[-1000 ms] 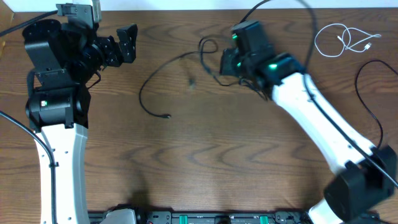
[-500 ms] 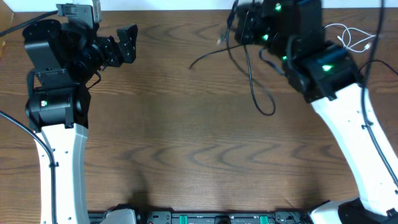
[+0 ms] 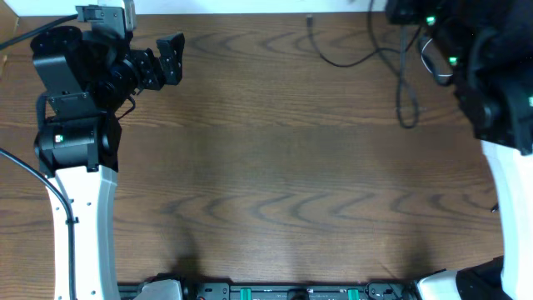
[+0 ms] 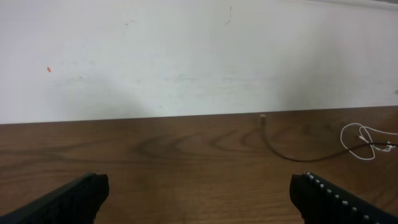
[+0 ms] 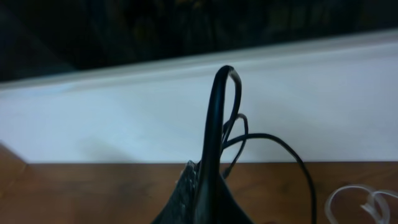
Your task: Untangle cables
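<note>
From above, the left gripper [image 3: 163, 65] stands wide open, and the black cable [image 3: 354, 60] trails over the table [image 3: 266, 183] close to the wall [image 4: 186, 56], running under the right arm [image 3: 500, 100]. From the left wrist, the white cable [image 4: 359, 138] lies just off the wall. From the right wrist, the right gripper [image 5: 202, 193] pinches the black cable.

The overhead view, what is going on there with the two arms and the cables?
The right gripper is shut on the black cable and holds it up near the far edge of the table. The rest of the cable trails onto the wood in a loose loop. The white cable lies on the table near that arm. I cannot tell whether the two cables cross. The left gripper is open at the far left and holds nothing.
</note>
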Controlling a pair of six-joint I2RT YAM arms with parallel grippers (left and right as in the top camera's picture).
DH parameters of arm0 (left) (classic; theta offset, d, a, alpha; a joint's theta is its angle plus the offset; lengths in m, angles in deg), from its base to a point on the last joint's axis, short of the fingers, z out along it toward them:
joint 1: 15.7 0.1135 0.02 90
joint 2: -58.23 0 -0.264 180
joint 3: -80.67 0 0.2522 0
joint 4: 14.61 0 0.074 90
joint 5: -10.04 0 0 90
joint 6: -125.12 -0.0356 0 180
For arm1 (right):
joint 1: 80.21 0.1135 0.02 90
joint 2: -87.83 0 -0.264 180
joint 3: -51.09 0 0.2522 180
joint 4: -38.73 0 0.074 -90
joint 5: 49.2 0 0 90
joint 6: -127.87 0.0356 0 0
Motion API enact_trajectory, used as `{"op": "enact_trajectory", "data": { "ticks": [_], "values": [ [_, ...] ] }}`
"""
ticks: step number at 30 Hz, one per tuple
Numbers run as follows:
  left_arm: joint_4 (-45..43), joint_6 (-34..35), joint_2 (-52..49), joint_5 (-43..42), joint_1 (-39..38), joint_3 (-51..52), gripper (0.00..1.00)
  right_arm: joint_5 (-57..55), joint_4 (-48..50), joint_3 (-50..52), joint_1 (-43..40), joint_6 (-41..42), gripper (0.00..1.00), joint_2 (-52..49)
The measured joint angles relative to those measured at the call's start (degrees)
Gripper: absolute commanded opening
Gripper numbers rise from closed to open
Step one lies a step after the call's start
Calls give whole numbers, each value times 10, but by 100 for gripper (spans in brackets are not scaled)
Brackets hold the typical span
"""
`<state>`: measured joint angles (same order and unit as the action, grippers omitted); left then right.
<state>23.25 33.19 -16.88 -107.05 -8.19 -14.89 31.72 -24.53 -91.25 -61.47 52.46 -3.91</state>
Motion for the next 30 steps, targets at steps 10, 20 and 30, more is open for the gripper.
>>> {"op": "enact_trajectory", "data": {
  "ticks": [10, 20, 30],
  "values": [
    [1, 0, 0, 0, 0, 0, 98, -18, -156, -133, -42, -10, 2, 0],
    [2, 0, 0, 0, 0, 0, 98, -24, -258, -141, -114, -10, 1, -17],
    [3, 0, 0, 0, 0, 0, 98, -89, -384, -185, -223, 4, 1, -18]
  ]
}}
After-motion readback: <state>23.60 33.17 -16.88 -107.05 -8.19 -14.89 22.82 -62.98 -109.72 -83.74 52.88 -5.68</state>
